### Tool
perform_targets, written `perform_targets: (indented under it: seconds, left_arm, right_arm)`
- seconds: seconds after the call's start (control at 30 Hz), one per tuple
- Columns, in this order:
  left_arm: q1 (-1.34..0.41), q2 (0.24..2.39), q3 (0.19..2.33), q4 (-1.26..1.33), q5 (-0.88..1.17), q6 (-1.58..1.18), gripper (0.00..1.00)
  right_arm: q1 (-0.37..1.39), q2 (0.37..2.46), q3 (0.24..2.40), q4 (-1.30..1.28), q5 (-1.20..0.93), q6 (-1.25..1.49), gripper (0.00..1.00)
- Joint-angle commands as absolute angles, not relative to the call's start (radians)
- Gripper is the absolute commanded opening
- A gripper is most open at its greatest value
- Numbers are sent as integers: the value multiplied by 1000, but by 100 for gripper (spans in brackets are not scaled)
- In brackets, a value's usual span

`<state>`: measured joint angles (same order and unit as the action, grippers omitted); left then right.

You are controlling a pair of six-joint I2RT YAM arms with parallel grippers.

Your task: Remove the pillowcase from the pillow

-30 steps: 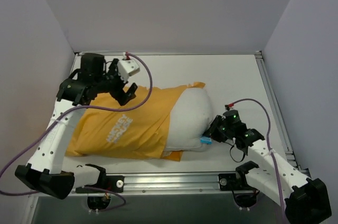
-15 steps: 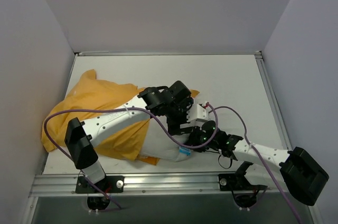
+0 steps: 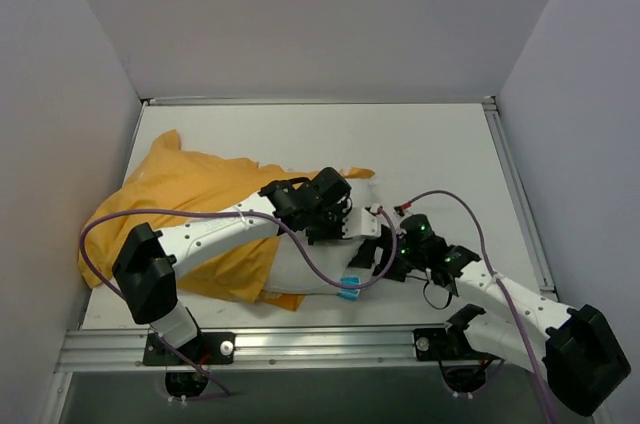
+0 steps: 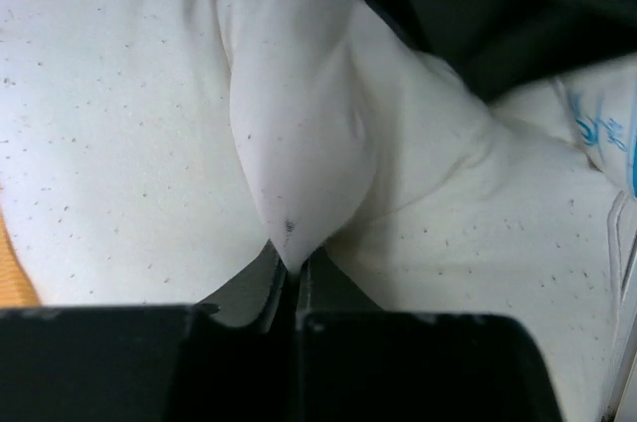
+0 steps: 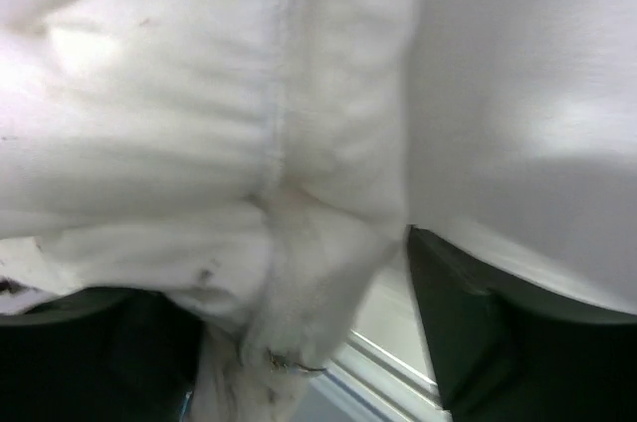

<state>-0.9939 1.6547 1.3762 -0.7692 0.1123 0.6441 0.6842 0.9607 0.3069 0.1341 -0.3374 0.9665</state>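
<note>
Left wrist view: the left gripper (image 4: 290,288) is closed almost fully, pinching a fold of the pillow (image 4: 119,143) directly ahead of it. The right gripper (image 5: 299,332) is open, with a bunched pillow seam in front of its fingers. The pillowcase (image 3: 190,194) lies behind the left gripper, under its arm.

The soft orange fabric pillowcase (image 3: 190,194) lies crumpled and wrinkly over the left side of the table (image 3: 430,144), plain orange up, one corner poking toward the back-left. Its right end wraps the left part of the plump white rectangular pillow (image 3: 305,269), which sticks out around the middle-front of the table. There's a little blue tag (image 3: 349,287) at the pillow's near corner. Up close the white cover has tiny dark specks, one fold is squeezed into a sharp ridge, and a stitched seam looks puckered.
</note>
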Motion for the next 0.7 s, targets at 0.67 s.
perform_targets:
  seconds: [0.67]
  left_arm:
    - [-973, 1588, 1404, -825, 75, 614, 2]
  right_arm:
    - [325, 1390, 727, 513, -531, 859, 100]
